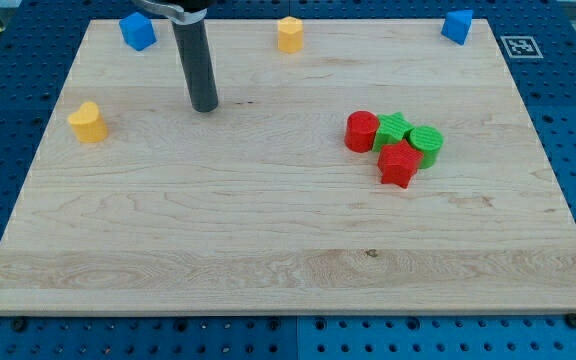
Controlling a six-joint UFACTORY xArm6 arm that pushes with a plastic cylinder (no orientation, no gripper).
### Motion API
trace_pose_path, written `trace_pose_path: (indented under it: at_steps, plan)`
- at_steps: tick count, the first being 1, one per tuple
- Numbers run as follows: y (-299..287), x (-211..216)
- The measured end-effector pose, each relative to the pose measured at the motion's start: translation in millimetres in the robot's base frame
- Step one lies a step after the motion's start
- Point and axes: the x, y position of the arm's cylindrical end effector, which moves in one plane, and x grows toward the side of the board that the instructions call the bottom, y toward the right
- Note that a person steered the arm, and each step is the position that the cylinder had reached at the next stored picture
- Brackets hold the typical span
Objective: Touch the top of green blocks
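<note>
A green star block and a green cylinder sit close together right of the board's middle. A red cylinder touches the star's left side, and a red star block sits just below the two green blocks. My tip rests on the board in the upper left part, far to the left of the green blocks and slightly higher in the view. It touches no block.
A yellow block lies near the left edge. A blue cube sits at the top left, a yellow block at the top middle and a blue block at the top right. The wooden board lies on a blue perforated table.
</note>
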Motion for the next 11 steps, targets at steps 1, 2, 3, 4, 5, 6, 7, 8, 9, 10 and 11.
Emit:
trace_pose_path:
  at_steps: [1, 2, 3, 4, 5, 6, 7, 8, 9, 10, 11]
  plan:
    - [28.7, 8.1]
    - [85.2, 9.6]
    - [132.6, 9.5]
    - [164.1, 9.5]
    - [184.8, 9.6]
    - [184.9, 9.5]
    - [201.5, 9.5]
    - [223.3, 14.0]
    - [238.7, 18.8]
    - [262.9, 20.1]
    - [263.1, 35.3]
